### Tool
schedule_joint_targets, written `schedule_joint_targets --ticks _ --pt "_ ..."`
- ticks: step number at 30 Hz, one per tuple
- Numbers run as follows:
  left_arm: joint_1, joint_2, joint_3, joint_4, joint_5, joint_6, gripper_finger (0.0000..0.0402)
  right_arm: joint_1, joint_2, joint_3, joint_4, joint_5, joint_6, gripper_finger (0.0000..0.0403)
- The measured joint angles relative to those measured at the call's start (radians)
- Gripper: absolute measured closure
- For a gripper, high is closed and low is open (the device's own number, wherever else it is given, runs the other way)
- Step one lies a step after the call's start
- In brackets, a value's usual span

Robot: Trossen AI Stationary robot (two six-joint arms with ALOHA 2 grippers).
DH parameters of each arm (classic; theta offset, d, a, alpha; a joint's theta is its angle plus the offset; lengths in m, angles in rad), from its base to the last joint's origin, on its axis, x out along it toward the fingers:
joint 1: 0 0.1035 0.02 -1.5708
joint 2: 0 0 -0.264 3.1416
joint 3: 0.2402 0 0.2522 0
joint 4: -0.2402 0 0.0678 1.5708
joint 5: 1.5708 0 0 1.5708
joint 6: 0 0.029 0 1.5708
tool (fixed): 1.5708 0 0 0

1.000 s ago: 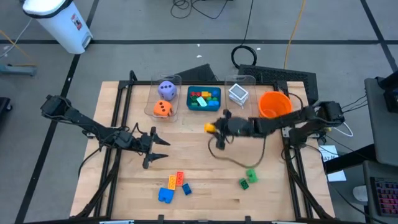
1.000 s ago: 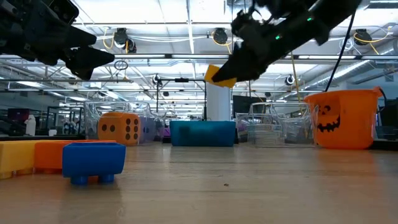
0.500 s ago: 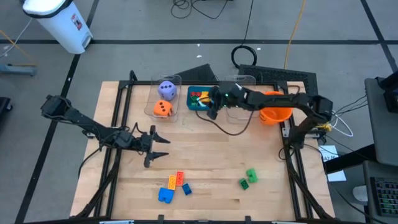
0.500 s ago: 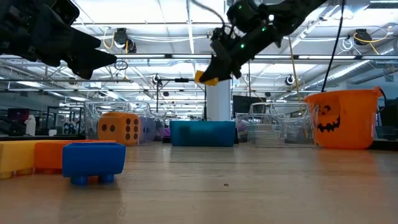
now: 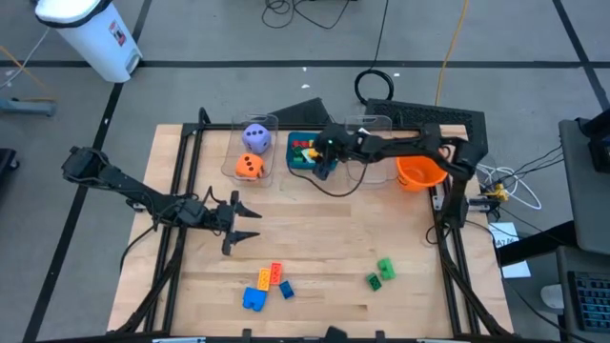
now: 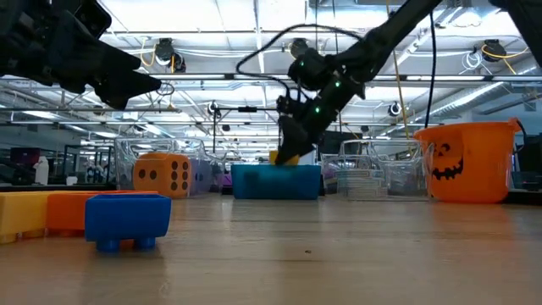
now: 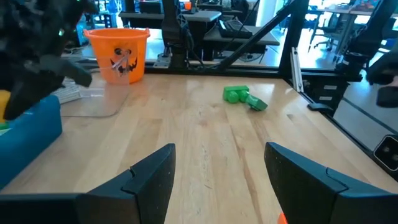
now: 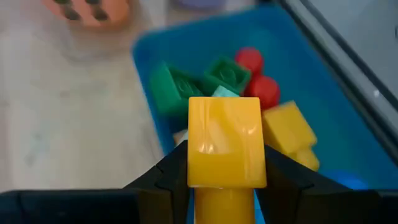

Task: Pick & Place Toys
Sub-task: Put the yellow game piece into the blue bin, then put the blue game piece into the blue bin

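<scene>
My right gripper (image 5: 325,159) is shut on a yellow brick (image 8: 224,140) just above the teal tray (image 5: 292,164), which holds red, green and yellow bricks. In the low view the brick (image 6: 284,158) hangs at the tray's (image 6: 275,182) top edge. My left gripper (image 5: 250,226) hovers open and empty over the table's left half; its fingers frame bare wood in the left wrist view (image 7: 217,177). Two green bricks (image 5: 381,272) lie on the table near right. Orange, yellow and blue bricks (image 5: 265,286) lie near the front edge. My right gripper pinches the yellow brick by two opposite sides (image 8: 194,168) between its two fingers (image 8: 171,174). The fingers come from the table's right, slanting down. The brick sticks out ahead of the fingertips, lifted clear over the tray's bricks.
A purple die (image 5: 255,137) and an orange die (image 5: 249,166) sit in a clear bin left of the tray. Another clear bin (image 5: 365,143) with white cards stands right of it, then the orange bowl (image 5: 419,164). Bare wood lies mid-table.
My right gripper has carried the yellow brick from above the table's middle toward the far edge and slightly left, ending over the teal tray. It has tipped further downward on the way and stayed shut on the brick.
</scene>
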Motion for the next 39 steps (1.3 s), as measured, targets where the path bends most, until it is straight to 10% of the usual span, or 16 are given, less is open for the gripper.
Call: schedule_joint_targets --ticks 10,22,39 --pt "0.0 0.0 0.0 -0.017 0.002 -0.003 0.0149 -0.017 0.044 0.001 0.013 0.001 0.015 0.0268" --pt "0.0 0.0 0.0 -0.017 0.002 -0.006 0.0149 -0.013 0.043 0.0 0.014 0.003 -0.029 0.0174" --pt "0.0 0.0 0.0 -0.017 0.002 -0.005 0.0149 0.134 -0.258 -0.001 -0.059 -0.064 -0.021 0.0129"
